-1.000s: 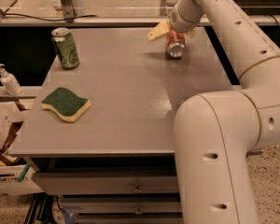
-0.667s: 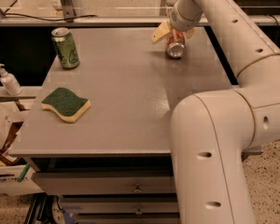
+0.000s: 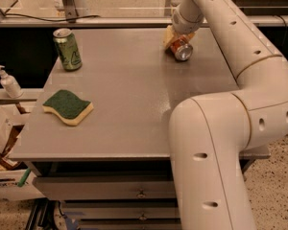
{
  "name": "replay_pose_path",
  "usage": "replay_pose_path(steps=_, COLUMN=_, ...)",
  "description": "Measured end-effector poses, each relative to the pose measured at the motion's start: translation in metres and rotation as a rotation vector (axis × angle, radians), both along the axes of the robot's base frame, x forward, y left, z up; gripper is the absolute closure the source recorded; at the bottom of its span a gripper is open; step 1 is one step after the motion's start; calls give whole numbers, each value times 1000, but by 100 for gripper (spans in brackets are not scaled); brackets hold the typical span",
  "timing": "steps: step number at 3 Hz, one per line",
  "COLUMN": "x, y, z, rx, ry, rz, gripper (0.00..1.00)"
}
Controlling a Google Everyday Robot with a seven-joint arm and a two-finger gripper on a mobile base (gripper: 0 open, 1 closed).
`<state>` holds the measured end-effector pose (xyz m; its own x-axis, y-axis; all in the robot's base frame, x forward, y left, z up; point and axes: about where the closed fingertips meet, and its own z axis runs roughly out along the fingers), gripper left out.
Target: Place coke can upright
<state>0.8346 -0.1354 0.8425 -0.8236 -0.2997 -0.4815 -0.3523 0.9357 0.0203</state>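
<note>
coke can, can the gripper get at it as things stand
Probably yes: the gripper is right at the coke can at the table's far side, nothing between them; the green can and sponge sit well away.

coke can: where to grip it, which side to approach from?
Take the coke can across its cylindrical mid-body, clear of the rims. It is tilted with a silver end toward the camera, so come from above and behind, square to its long axis. The gripper sits right at its upper far side.

Cream dimpled arm (image 3: 216, 143), tan jaws far-end
</note>
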Motion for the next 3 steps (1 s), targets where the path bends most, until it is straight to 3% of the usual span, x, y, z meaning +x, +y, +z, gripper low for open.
replay_pose_path(steps=1, x=1, y=-1, z=8, rx=-2, ry=-14, rz=-1, gripper=91)
replay_pose_path(steps=2, x=-2, y=0, z=40, rx=12, ry=-78, rz=34, gripper=100)
replay_pose_path(steps=3, x=-9, y=0, z=80, rx=78, ry=-181, rz=118, gripper=100)
